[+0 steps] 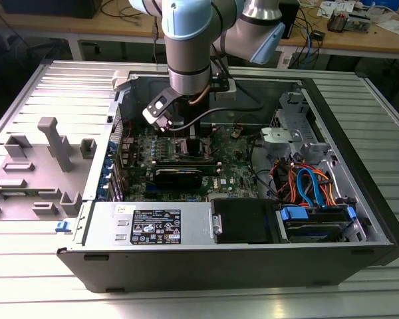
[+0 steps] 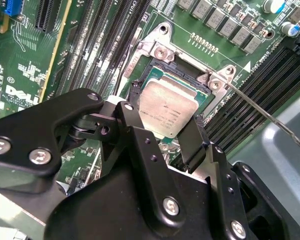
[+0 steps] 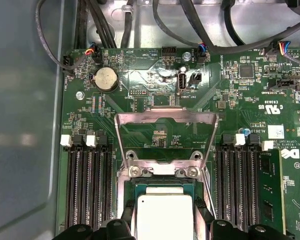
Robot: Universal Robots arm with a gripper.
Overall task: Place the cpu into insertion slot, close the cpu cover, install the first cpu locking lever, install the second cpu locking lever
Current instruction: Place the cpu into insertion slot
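The cpu [image 2: 167, 110] [image 3: 164, 215], a small square chip with a dull silver top, lies low in the insertion slot [image 2: 160, 50] [image 3: 162, 171] on the green motherboard [image 1: 239, 174]. My gripper [image 2: 160, 127] [image 3: 164, 222] [image 1: 188, 136] reaches down into the computer case, and its black fingers [image 2: 127, 117] press against two opposite edges of the chip. The cpu cover [image 3: 165, 120], a silver frame with a large window, stands open beyond the slot. A thin metal locking lever [image 2: 262, 114] sticks out free from one corner of the slot.
Black memory slots [image 3: 90, 190] [image 3: 237, 190] run along both sides of the socket. Cables [image 3: 200, 22] hang over the board's far edge. In the exterior view, the power supply [image 1: 153, 224] and drive cage with orange and blue cables [image 1: 306, 189] fill the case's near side.
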